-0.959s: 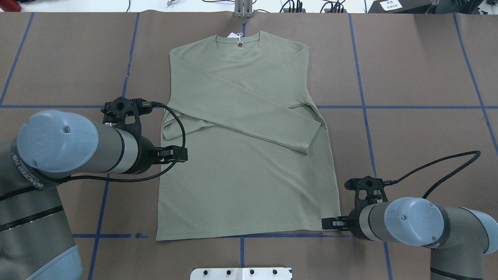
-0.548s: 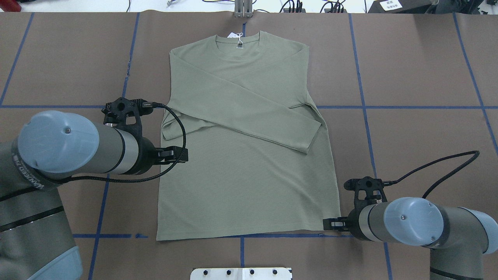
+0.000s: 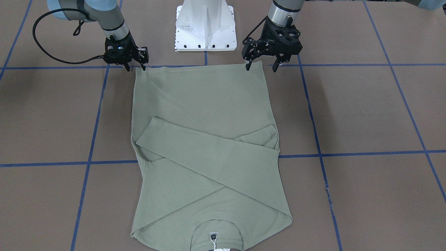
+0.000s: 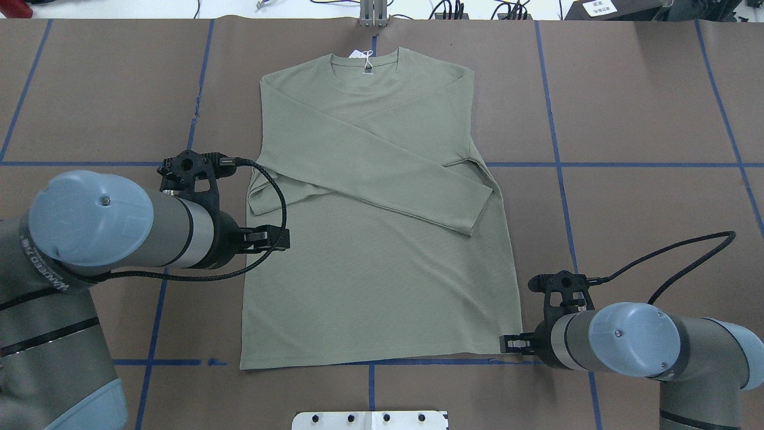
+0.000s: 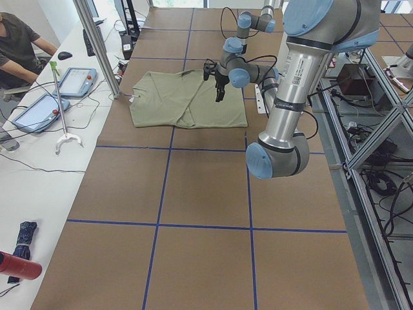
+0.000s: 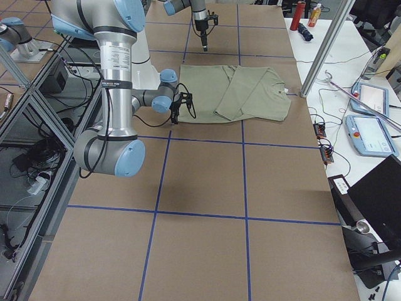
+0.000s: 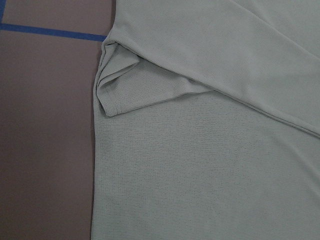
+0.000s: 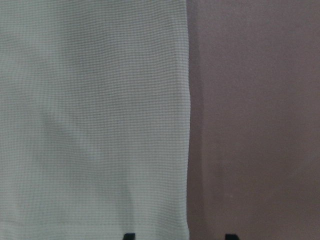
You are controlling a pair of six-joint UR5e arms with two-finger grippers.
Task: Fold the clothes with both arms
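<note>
You're in a robotics lab: a brown-papered table [image 5: 200, 187] gridded with blue tape [image 5: 161, 225], a metal post [image 5: 97, 45], and control tablets [image 5: 77, 81] on your side bench [image 5: 26, 148].

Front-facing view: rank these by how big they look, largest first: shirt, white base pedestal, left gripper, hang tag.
1. shirt
2. white base pedestal, cropped at the top edge
3. left gripper, though it may sit nearer the camera than the table
4. hang tag

Cut off by the front view's lower edge: shirt [image 3: 205, 104] collar [image 3: 195, 232] and tag [image 3: 220, 249] (neck print [image 3: 211, 232] too small to read).
</note>
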